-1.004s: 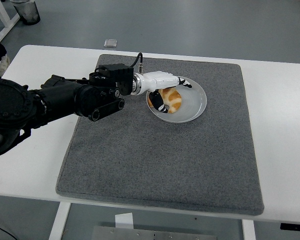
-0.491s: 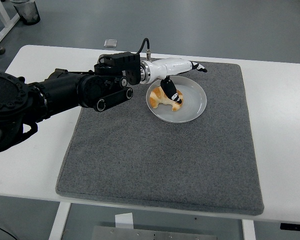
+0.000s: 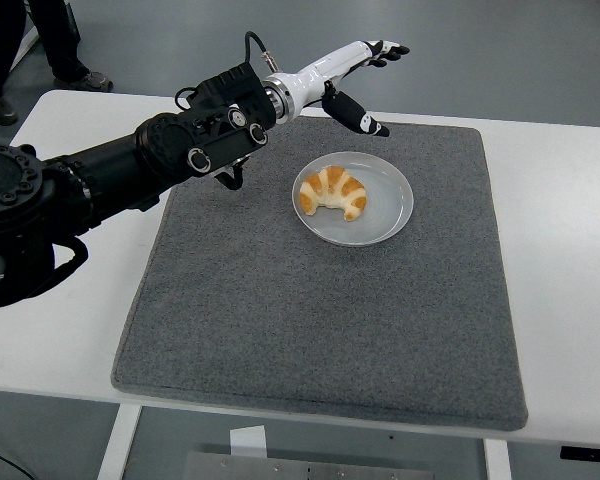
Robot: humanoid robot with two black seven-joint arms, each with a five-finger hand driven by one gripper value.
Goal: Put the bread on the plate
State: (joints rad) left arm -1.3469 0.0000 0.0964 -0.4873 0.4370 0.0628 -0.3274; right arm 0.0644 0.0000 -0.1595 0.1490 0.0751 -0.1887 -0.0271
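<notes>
The plate (image 3: 385, 215) sits toward the table's far edge, on the grey mat (image 3: 320, 310), and the bread (image 3: 332, 192) lies in its left half, curved and golden. The left hand (image 3: 355, 75) hangs above the mat's far edge, fingers spread and holding nothing, well clear of the bread. The mat covers the middle of the white table (image 3: 560, 250). A person's legs (image 3: 40, 40) stand beyond the far left corner on grey floor.

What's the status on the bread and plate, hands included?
Left hand open, raised above the mat's far edge, holding nothing. Right hand not in view. Bread lying on the plate, untouched by the hand. Nothing in the way.
</notes>
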